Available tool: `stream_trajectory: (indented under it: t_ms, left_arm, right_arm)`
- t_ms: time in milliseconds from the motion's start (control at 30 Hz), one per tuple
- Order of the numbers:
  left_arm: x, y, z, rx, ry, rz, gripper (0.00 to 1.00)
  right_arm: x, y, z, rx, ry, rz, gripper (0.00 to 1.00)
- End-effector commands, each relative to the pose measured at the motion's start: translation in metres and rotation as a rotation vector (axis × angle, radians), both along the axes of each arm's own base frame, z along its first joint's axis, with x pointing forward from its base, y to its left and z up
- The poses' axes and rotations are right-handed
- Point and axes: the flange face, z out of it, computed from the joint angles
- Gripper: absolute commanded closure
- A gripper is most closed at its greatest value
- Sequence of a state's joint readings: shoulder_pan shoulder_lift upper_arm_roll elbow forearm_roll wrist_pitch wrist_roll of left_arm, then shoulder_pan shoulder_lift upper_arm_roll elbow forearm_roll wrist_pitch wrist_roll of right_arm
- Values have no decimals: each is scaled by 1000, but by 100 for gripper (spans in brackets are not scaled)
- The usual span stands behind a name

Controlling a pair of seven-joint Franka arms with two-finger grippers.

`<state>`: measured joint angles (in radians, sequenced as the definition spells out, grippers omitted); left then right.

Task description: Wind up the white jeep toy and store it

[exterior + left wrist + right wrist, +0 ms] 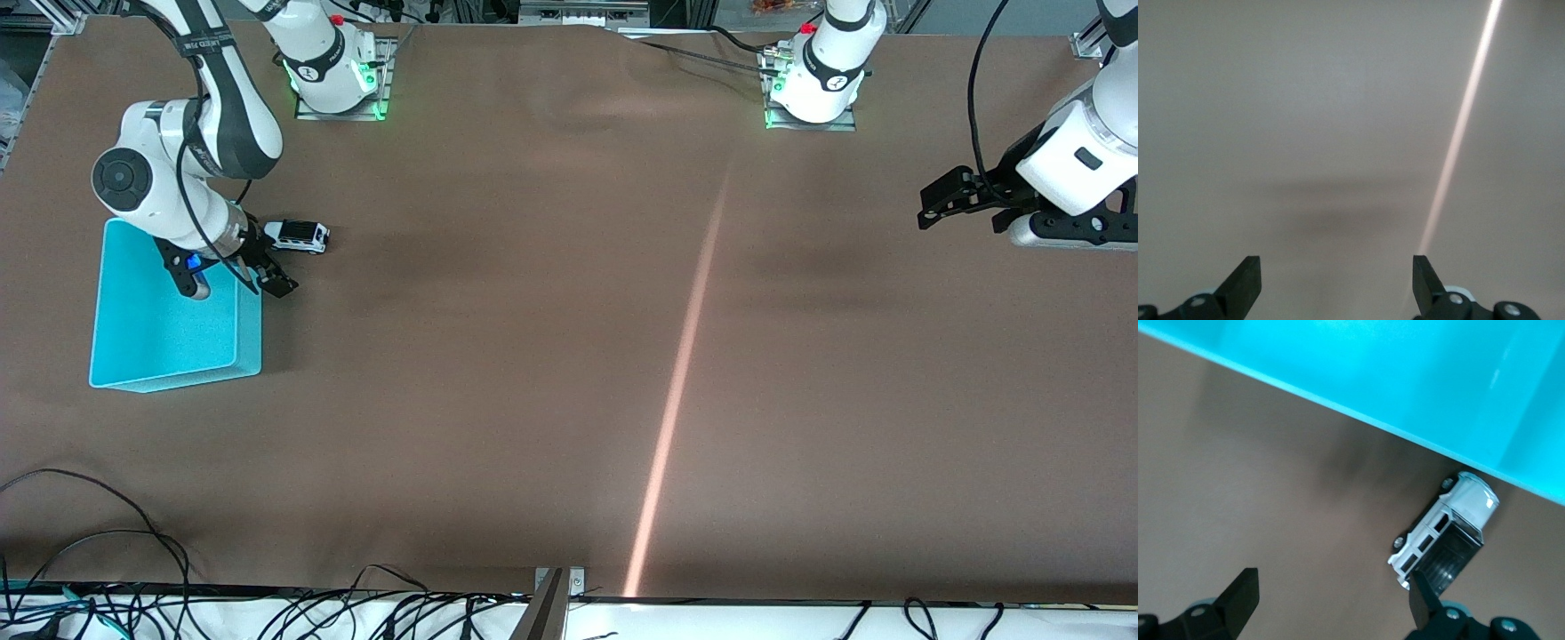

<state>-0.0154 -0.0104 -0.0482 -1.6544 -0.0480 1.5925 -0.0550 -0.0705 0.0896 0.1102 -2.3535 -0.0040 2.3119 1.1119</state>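
The white jeep toy [298, 236] stands on the brown table beside the turquoise bin's [160, 338] corner, farther from the front camera than most of the bin. My right gripper [236, 283] is open and empty, low over the bin's edge next to the jeep. In the right wrist view the jeep [1445, 530] lies by the bin wall [1405, 380], just outside one fingertip [1421, 593] of my right gripper [1331, 600]. My left gripper [942, 200] is open and empty and waits over the table at the left arm's end. The left wrist view shows my left gripper [1337, 280] over bare table.
A pale light streak [680, 382] runs across the table from the middle toward the front edge. Cables [133, 604] lie along the front edge, with a metal bracket [551, 604] at its middle. The arm bases stand at the table's top edge.
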Motion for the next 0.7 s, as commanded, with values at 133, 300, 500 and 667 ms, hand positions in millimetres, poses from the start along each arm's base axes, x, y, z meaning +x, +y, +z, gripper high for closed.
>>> stream_trajectory:
  t_ms: [133,300,500,667]
  left_arm:
    - [3,2,2,-18,-11,-4,0]
    - [3,1,2,-18,-11,-5,0]
    - [3,3,2,-18,-11,-2,0]
    - [3,3,2,-18,-13,-2,0]
  right_arm:
    - [-43,-14,-34,-28,39,-163,0]
    - [-69,-14,-45,-38,37,-154,0]
    - [-80,-14,-54,-40,44,-153,0]
    - [-91,-17,-63,-37,29,-161,0]
